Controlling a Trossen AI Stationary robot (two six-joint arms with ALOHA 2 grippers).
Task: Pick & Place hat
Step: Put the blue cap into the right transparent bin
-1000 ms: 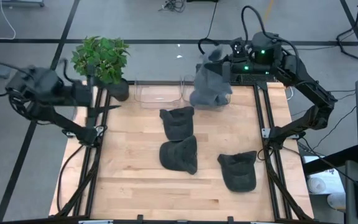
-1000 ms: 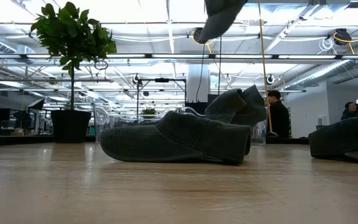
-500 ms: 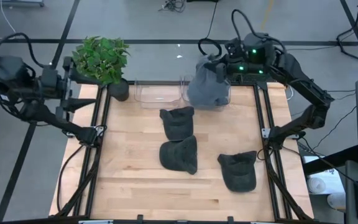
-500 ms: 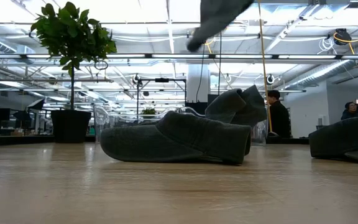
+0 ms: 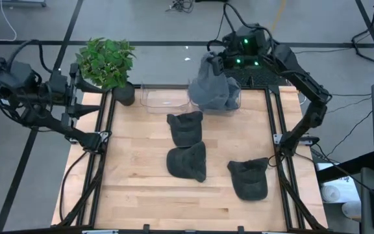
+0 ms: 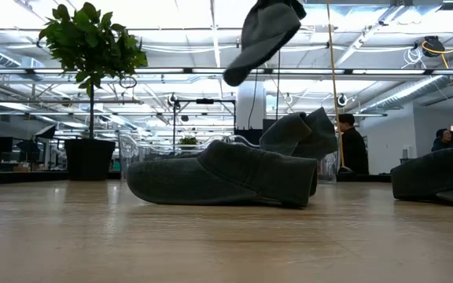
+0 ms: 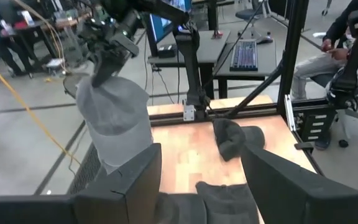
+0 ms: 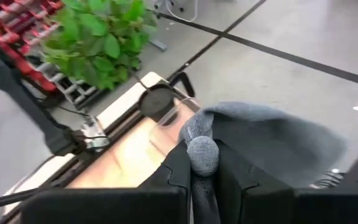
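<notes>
Right pincer [image 8: 202, 163] clamped, raised; left pincer [image 7: 201, 180] spread, off-table.

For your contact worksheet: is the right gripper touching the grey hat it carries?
Touching. In the right wrist view the right gripper is closed on a fold of the grey hat, pinched between its fingers.

Three hats [image 5: 186, 128] lie mid-table, a bin [image 5: 164, 97] behind them (plant [image 5: 106, 62] to its left).
</notes>
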